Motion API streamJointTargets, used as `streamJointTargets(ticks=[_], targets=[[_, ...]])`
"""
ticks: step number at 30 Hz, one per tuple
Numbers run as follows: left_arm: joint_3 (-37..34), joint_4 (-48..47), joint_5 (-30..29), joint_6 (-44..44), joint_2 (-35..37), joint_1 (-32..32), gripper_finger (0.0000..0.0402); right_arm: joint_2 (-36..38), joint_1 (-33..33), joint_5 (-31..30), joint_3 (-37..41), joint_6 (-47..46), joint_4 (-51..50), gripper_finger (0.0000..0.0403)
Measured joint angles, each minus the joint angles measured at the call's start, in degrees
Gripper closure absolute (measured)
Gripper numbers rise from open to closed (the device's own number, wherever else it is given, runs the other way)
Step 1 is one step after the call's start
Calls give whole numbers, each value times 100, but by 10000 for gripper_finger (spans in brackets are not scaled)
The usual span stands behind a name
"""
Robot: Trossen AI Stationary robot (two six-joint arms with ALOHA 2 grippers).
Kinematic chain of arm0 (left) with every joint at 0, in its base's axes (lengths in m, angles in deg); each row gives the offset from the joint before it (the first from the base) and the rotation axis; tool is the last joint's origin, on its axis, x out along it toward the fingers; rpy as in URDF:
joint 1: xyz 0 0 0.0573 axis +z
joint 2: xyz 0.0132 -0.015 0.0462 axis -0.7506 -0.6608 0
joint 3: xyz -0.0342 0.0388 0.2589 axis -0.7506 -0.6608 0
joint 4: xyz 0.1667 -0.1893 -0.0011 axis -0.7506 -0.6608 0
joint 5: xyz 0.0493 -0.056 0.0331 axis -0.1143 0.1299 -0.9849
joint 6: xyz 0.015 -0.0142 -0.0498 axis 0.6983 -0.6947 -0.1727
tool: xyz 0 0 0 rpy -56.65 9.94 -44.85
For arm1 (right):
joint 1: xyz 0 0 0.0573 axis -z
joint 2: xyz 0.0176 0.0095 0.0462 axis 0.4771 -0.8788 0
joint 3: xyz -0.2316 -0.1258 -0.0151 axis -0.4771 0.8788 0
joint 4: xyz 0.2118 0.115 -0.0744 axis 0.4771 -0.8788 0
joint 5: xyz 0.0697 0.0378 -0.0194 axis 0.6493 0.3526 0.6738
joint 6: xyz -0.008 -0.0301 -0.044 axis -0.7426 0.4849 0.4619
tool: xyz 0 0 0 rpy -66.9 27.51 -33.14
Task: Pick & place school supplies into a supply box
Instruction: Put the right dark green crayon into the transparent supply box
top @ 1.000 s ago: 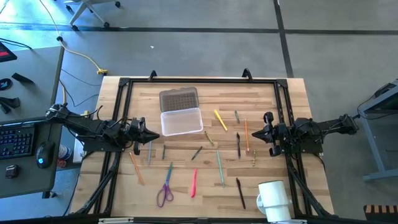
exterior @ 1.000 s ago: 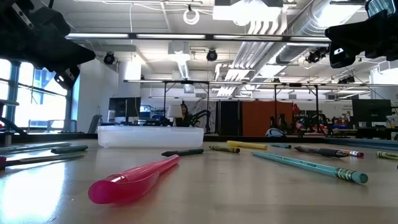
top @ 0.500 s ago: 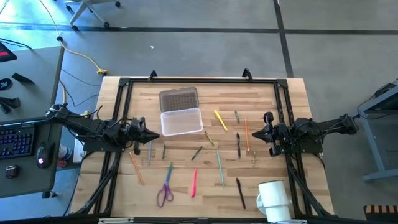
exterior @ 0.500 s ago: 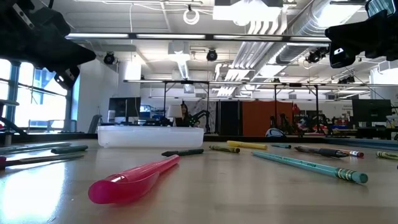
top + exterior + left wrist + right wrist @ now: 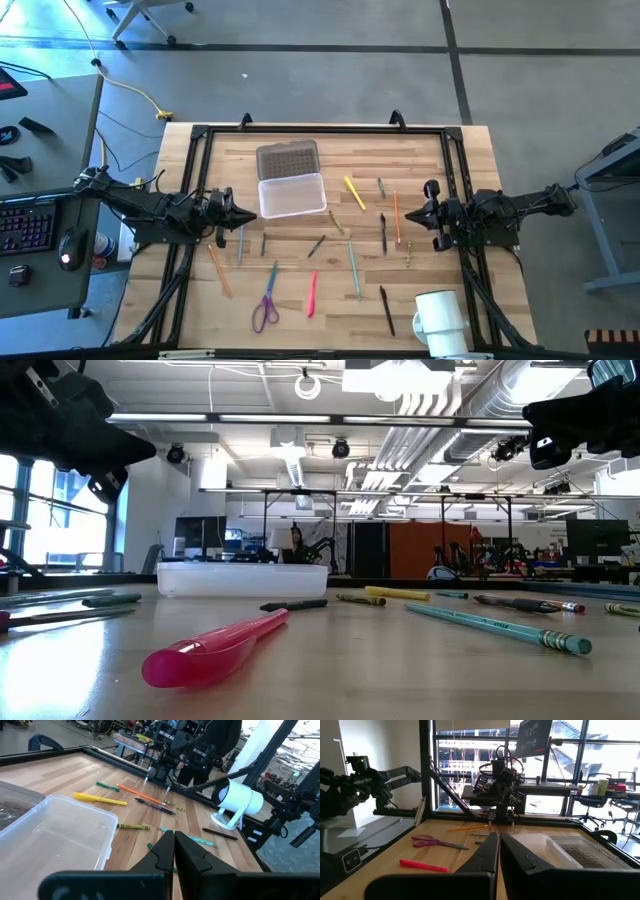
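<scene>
Clear plastic supply box (image 5: 292,195) sits slightly left of centre on the wooden counter (image 5: 330,310), apparently empty, a grey textured rectangle (image 5: 287,159) just beyond it. Pens and pencils, a pink pen (image 5: 312,295) and purple-handled scissors (image 5: 266,308) lie scattered nearer; white mug (image 5: 440,320) near right. Left pincer (image 5: 247,214) and right pincer (image 5: 410,214) hover clenched, holding nothing. No legible writing.
</scene>
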Motion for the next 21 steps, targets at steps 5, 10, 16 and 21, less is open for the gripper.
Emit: streamJointTargets(ticks=[5,10,16,21], targets=[[0,-26,117,-270,1,0,355,0,0,-1,0,0,0,402],[0,-234,161,-1061,0,-1,355,-2,0,0,0,0,0,402],[51,-376,-318,-1471,-40,0,355,0,0,-1,0,0,0,402],[261,-943,-802,-1455,-85,0,355,0,0,0,0,0,0,402]])
